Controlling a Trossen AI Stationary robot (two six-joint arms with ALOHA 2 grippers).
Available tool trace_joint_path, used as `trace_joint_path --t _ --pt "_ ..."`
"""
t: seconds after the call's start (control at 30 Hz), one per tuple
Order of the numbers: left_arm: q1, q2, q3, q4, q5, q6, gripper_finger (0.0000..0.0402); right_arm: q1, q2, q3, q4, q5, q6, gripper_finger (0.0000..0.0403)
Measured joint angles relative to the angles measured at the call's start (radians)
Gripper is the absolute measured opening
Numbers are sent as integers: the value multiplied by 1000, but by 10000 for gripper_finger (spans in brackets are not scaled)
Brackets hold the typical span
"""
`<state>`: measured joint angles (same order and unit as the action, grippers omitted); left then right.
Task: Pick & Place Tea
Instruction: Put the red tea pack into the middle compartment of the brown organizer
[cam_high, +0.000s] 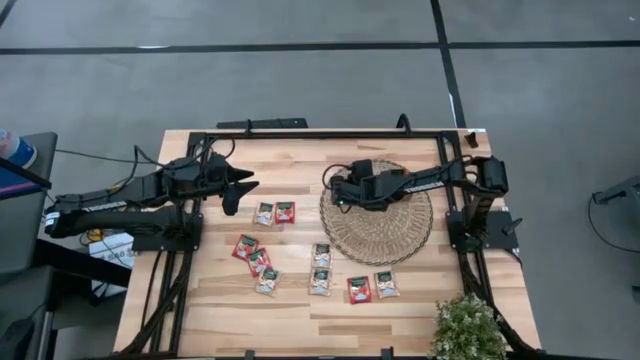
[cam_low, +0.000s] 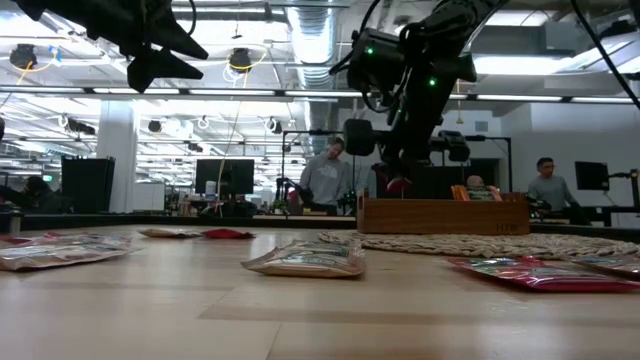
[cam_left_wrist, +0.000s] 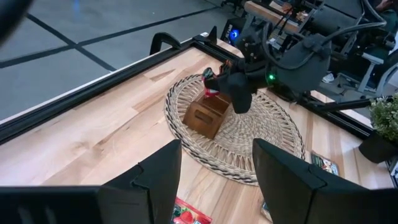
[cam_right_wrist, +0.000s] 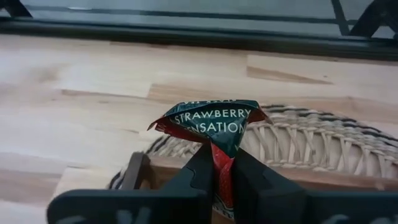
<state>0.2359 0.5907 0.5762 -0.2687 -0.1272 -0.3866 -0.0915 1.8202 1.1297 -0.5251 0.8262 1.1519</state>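
Right pincer (cam_right_wrist: 222, 163) clamped on a red tea sachet (cam_right_wrist: 214, 121), held just above the wooden tray (cam_left_wrist: 207, 116) on the mat — tray directly below. Left pincer (cam_left_wrist: 214, 180) apart, waiting over the counter's left side.

red strawberry sachet (cam_right_wrist: 213, 124) pinched upright, crumpled; nine flat sachets (cam_high: 268, 281) scattered on wood.
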Motion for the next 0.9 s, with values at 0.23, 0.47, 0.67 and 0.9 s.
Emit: trace_joint_path --t 0.23,0.47,0.67,0.9 --pt "0 0 0 0 0 2 191 -1 0 -2 5 -18 -22 29" --pt "0 0 0 0 0 4 191 1 0 -54 84 -21 -27 21" --pt "0 0 0 1 0 4 191 -9 1 -58 101 -41 -35 35" --pt "0 0 1 1 0 4 191 -8 1 -58 135 -44 -61 24"
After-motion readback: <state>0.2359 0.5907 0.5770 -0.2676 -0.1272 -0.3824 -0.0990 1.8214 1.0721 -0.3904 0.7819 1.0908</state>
